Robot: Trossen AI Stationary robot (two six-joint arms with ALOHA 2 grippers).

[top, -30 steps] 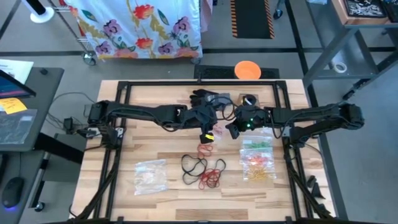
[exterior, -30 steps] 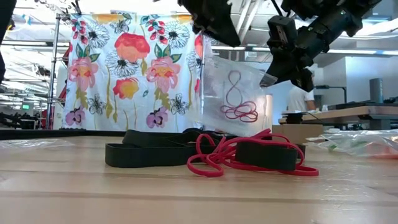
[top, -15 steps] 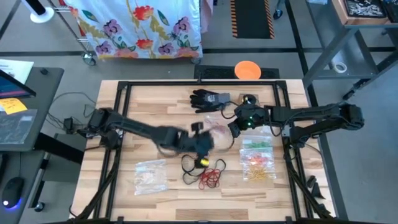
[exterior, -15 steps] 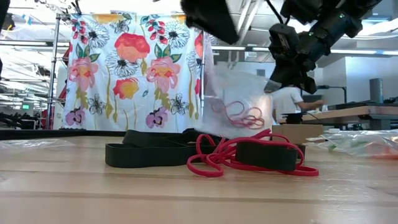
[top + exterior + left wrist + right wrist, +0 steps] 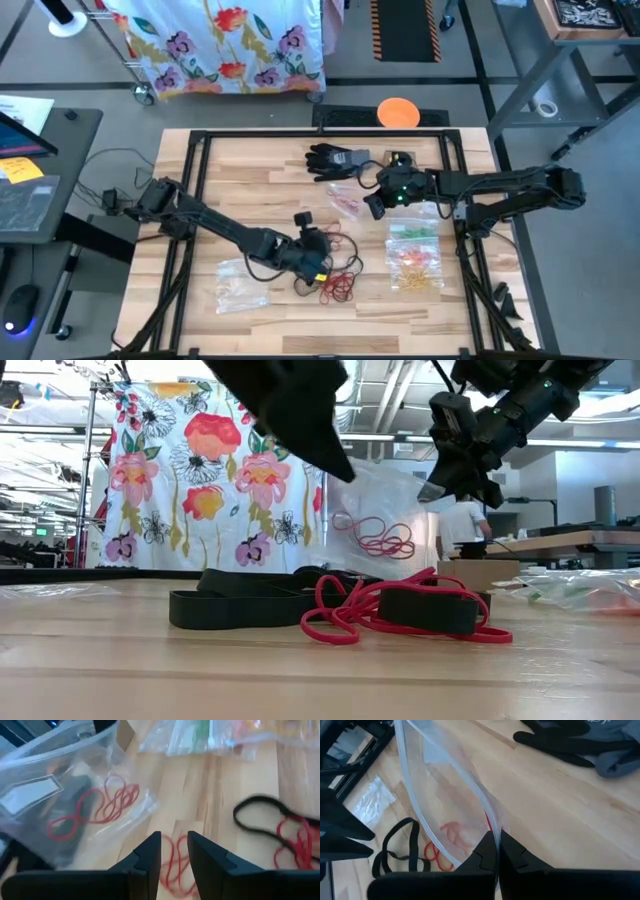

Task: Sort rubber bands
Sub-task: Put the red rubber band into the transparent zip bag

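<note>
left gripper (image 5: 318, 262): moved from the clear bag (image 5: 380, 520) down over the table's rubber bands (image 5: 335, 278), fingers slightly parted, empty | right gripper (image 5: 372, 203): unchanged, pinching the bag's rim, red bands inside

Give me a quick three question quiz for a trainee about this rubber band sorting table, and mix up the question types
1. True or false: the right gripper is shut on the rim of a clear bag that holds red rubber bands.
2. Multiple choice: the left gripper is over A) the black glove, B) the loose pile of red and black bands, C) the orange disc beyond the table.
3. Fill in: its fingers stand slightly apart with ____ between them.

Key: 1 true; 2 B; 3 nothing.
</note>
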